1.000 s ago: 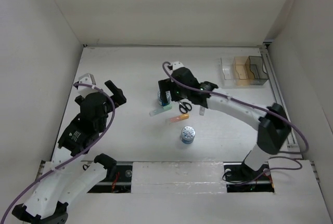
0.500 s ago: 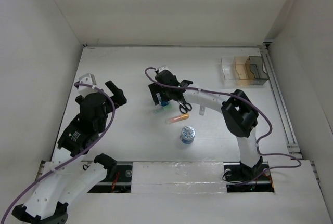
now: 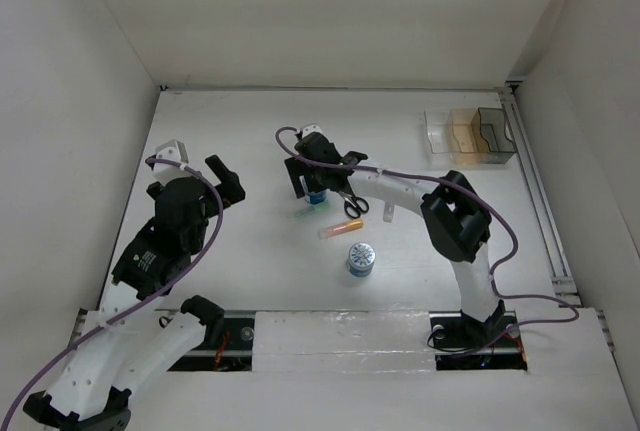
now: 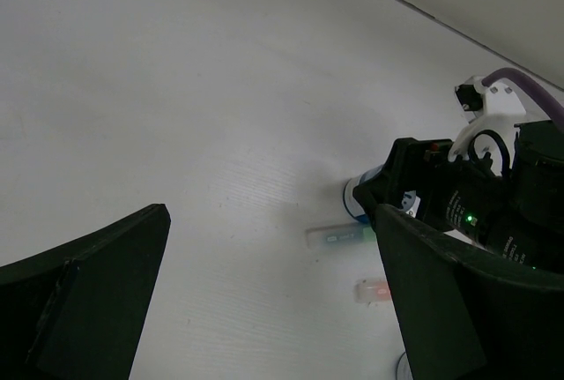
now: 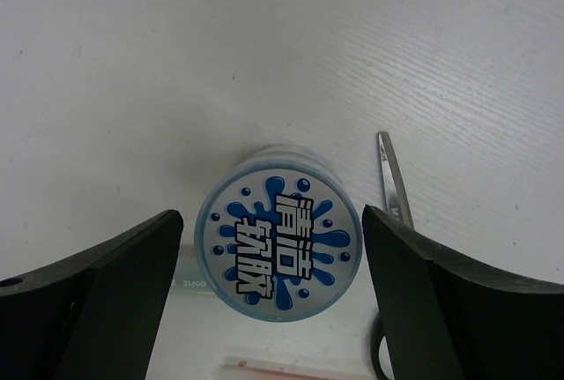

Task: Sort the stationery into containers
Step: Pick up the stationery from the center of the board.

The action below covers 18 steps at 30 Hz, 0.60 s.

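From above, the black-handled scissors lie near the middle of the white tabletop. The right pincer hangs just to their left, over a blue-and-white roll. A green-ended marker lies left of the scissors and a little toward the arm bases. An orange-ended marker sits just on their base side, and a second roll stands farther that way. A third marker rests just right of the scissors; its end colour is too small to tell. The clear organiser stands well apart from them, at the far right. The left pincer is well to their left, above bare tabletop. In the left wrist view that pincer is released, its dark fingers spread wide with nothing between them. Beyond it, the right arm's black head stands over the first roll, with the green-ended and orange-ended markers lying below. The scissors are hidden behind the arm there. In the right wrist view the right pincer is released and grasps nothing. Its fingers straddle the roll with a gap on either side. The roll's printed top faces the camera, a scissors blade runs just to its right, and the pale green-ended marker pokes out from under its left edge.
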Each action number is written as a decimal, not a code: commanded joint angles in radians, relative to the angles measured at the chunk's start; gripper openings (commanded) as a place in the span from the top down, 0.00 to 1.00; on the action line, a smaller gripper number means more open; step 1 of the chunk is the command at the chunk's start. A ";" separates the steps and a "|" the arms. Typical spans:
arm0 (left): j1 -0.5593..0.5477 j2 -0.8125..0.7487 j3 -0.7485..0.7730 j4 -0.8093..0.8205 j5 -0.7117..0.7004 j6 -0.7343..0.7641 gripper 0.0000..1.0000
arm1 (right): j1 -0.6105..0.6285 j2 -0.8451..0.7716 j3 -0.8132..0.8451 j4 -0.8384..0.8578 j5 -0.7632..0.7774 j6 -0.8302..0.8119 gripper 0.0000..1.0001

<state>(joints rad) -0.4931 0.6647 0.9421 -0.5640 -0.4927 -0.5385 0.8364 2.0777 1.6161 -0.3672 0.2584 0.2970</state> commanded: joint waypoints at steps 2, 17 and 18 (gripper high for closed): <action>0.004 0.001 -0.003 0.041 0.003 0.014 0.00 | -0.007 -0.007 0.028 0.013 0.016 -0.010 0.14; 0.004 -0.008 -0.003 0.050 0.003 0.014 0.00 | -0.016 -0.019 0.076 -0.018 -0.005 0.001 1.00; 0.004 -0.008 -0.003 0.050 0.003 0.014 0.00 | -0.016 -0.040 0.086 -0.018 -0.017 -0.013 1.00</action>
<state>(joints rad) -0.4931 0.6643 0.9421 -0.5568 -0.4923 -0.5385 0.8261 2.0792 1.6287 -0.3874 0.2581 0.2913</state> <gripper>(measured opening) 0.997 0.710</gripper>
